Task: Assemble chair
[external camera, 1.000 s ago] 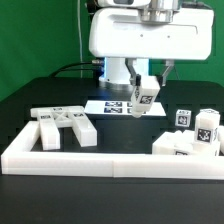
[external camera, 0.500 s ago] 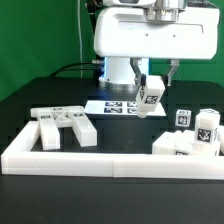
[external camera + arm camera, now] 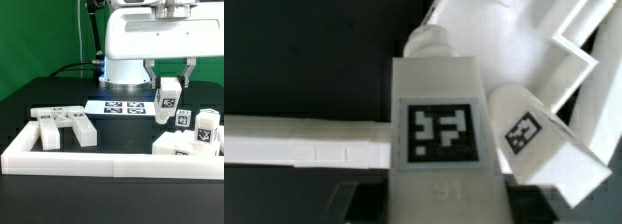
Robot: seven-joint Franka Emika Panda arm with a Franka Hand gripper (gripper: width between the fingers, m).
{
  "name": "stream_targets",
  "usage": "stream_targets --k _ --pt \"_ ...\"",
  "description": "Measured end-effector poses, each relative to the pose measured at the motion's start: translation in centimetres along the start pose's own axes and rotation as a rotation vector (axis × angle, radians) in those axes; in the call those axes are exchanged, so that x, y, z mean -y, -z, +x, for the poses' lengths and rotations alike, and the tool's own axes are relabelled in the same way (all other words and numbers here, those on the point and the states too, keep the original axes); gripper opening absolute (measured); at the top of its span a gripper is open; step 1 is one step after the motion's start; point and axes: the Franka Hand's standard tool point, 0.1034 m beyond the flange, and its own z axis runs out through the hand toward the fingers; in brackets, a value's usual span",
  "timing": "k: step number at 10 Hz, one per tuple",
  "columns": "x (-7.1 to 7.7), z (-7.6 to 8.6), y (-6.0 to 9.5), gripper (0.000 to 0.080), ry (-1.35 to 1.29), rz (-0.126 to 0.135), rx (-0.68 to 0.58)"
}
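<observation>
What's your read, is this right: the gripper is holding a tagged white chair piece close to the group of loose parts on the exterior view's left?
Only the side is wrong. The gripper is holding a tagged white chair piece close to the group of loose parts on the exterior view's right, not the left group. The exterior view shows this.

Gripper (image 3: 170, 86) clamps a tagged white block (image 3: 169, 101) upright, tag facing cam, just off the exterior view's right end of the marker board (image 3: 118, 105). Flat chair slabs (image 3: 63, 125) lie at the exterior view's left on the black table (image 3: 30, 95). Tagged chair blocks & posts (image 3: 192, 138) are bunched at the exterior view's right. White border wall (image 3: 100, 158) runs along the front.
</observation>
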Motion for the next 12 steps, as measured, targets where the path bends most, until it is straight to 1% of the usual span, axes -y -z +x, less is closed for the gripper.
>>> stream_targets --k 1,2,3,4,7,8,9,10,11,12 --pt "-0.2 0.5 0.2 0.0291 -0.003 -0.009 -0.045" --pt "-0.6 1.1 0.7 0.0291 -0.025 -0.026 -0.175" --pt "-0.6 0.9 0.8 0.0291 -0.041 -0.031 -0.229" --pt "-0.8 1.4 1.1 0.0291 -0.048 -0.036 -0.265" --pt "-0.7 1.2 0.7 0.0291 -0.063 -0.033 -0.257" --pt "-0.8 1.3 0.7 0.0291 -0.063 -0.038 -0.268" --pt "-1.1 1.2 0.4 0.0291 -0.059 -0.059 -0.315" --pt "-0.7 0.9 0.1 0.0291 -0.06 -0.055 -0.306" --pt "-0.8 1.1 0.2 0.0291 -0.054 -0.064 -0.33" --pt "-1.3 1.3 0.3 0.0291 -0.05 -0.094 -0.4"
